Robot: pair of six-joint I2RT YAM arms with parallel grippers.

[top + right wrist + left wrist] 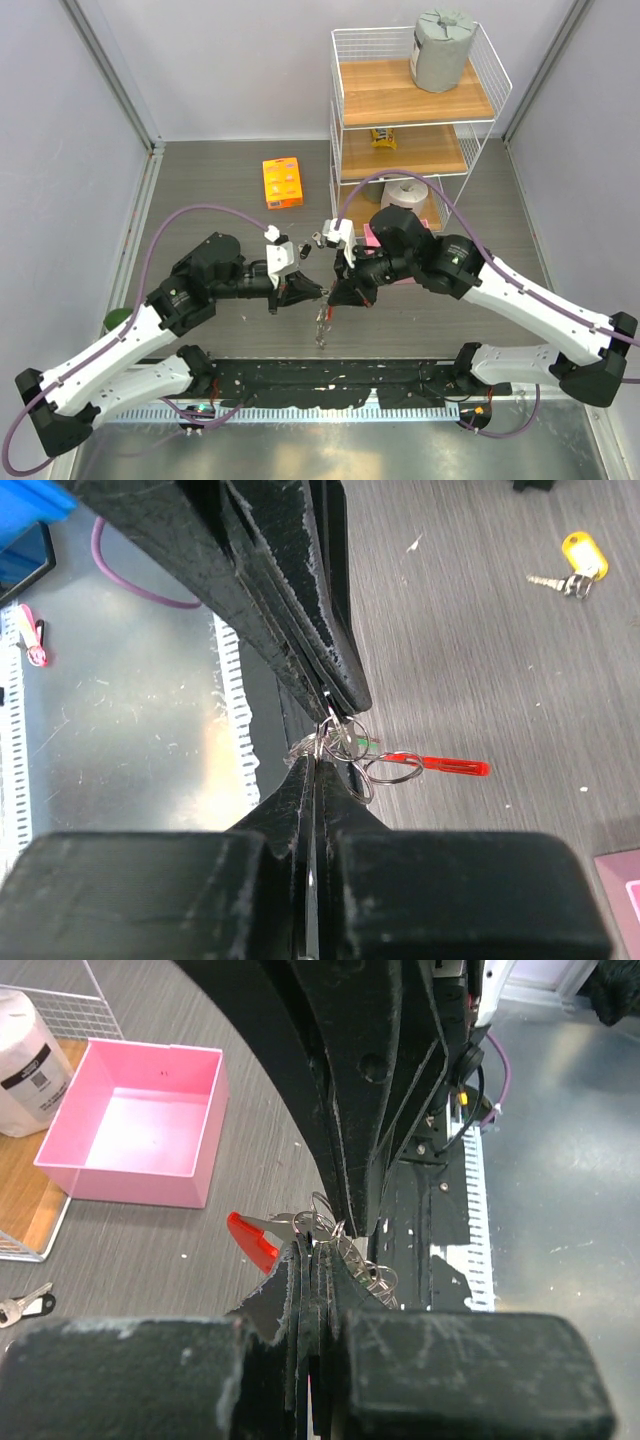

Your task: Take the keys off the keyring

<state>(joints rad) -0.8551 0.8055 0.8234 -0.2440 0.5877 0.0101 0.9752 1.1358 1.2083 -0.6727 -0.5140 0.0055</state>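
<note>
- keyring [345, 742]: mid-bench, a bit toward 6 o'clock, between the two arms. Looks lifted off the bench [220, 190], though I can't be sure.
- left end effector [312, 1260]: fingers together, clamped on the keyring from 9 o'clock.
- right end effector [316, 775]: fingers together, pinching the same keyring from 3 o'clock. The two sets of tips almost meet.
- keys [322, 325]: bunched on the ring and trailing toward 6 o'clock. One has a green tag [366, 744]. Count unclear.
- red fob [452, 765]: sticks out sideways from the ring, not gripped.
- loose on the bench, well apart from the ring: yellow-tag key [575, 560] and dark-head key [25, 1305]. Probably already off.
- orange box [282, 182] at 11 o'clock of the ring, pink box [150, 1185] near 1 o'clock.
- handling, my read: light, hard and slippery metal. The ring is likely a springy split coil that resists opening, and the keys swing freely on it.
- where to hold: one end effector on the ring wire itself. The other takes a key by its flat head and feeds it round the coil.
- the fob is a poor hold, since the chain lets the ring twist.
- risk: the thin wire slips out of the pinch.
</note>
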